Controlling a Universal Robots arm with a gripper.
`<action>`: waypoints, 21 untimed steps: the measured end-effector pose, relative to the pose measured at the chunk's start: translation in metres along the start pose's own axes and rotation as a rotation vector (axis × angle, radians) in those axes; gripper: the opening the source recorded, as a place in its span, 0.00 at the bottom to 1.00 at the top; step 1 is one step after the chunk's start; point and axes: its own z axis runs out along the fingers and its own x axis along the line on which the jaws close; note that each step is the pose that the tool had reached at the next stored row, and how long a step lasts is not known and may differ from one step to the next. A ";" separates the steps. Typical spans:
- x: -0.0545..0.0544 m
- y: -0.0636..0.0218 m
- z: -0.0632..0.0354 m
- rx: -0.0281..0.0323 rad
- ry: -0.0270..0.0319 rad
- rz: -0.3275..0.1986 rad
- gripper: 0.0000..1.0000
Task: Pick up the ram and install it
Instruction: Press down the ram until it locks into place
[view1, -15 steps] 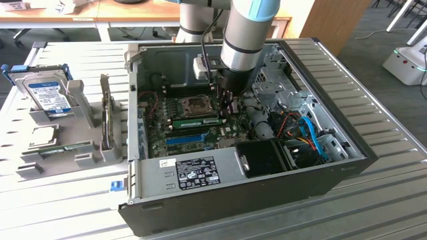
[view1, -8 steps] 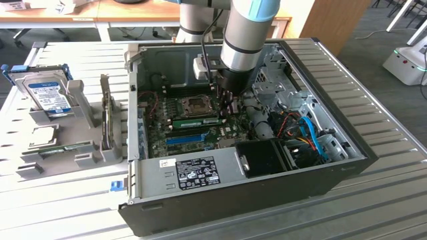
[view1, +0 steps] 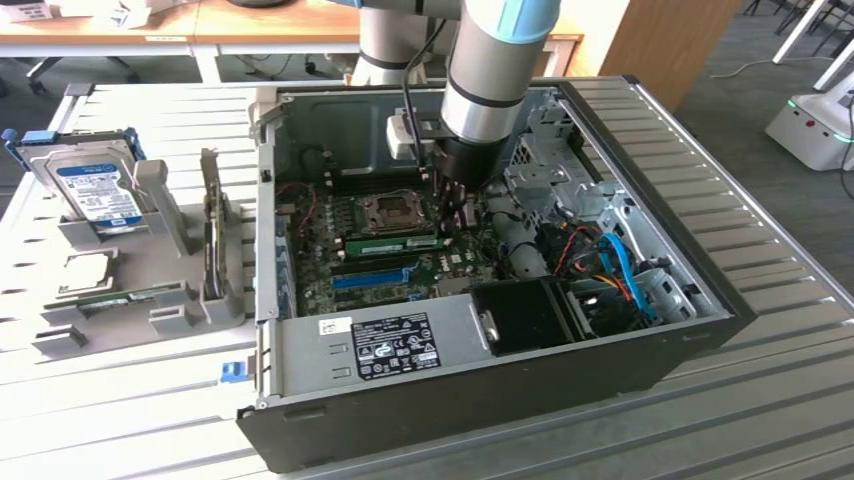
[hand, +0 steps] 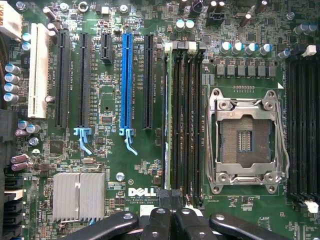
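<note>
The ram (view1: 394, 243) is a long green stick standing on edge in a motherboard slot beside the bare CPU socket (view1: 396, 208), inside the open computer case. From the wrist view I see it edge-on as a thin pale strip (hand: 168, 125) in the slot nearest the blue slot (hand: 126, 80). My gripper (view1: 451, 225) reaches down into the case at one end of the ram. Its black fingers (hand: 160, 222) are shut together just past that end of the slot row. Whether the tips touch the ram I cannot tell.
A silver hard drive (view1: 96, 190) stands in a grey holder on the exterior view's left, with another green strip (view1: 120, 297) lying lower in that holder. Inside the case are a black fan shroud (view1: 534, 315), blue and red cables (view1: 621, 265) and a finned heatsink (hand: 78, 196).
</note>
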 end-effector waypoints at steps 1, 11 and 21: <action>0.000 0.0000 0.0000 0.0000 0.0000 0.000 0.11; 0.000 0.0005 -0.0079 0.0000 -0.0002 0.000 0.11; -0.001 0.0015 -0.0279 -0.0001 -0.0001 0.000 0.11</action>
